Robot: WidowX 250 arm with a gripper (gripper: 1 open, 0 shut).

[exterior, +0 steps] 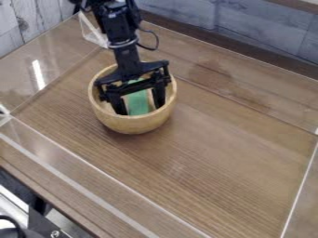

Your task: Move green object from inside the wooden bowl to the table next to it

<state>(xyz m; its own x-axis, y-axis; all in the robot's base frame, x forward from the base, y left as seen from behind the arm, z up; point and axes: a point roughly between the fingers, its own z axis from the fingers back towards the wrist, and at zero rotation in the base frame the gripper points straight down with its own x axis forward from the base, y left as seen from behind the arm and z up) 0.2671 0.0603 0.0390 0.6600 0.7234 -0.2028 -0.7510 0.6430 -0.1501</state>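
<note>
The wooden bowl (112, 116) stands on the dark-brown table (211, 139), left of its middle. Inside it lies the green object (139, 105), a bright-green block. My black gripper (137, 98) reaches down into the bowl from above, open, with one finger on each side of the block. Whether the fingers (162, 93) touch the block I cannot tell. The lower part of the block is hidden behind the bowl's near wall.
Clear plastic walls (74, 158) run along the table's edges. A pale plank wall (261, 23) stands behind. A cable (89, 33) hangs off the arm on its right side.
</note>
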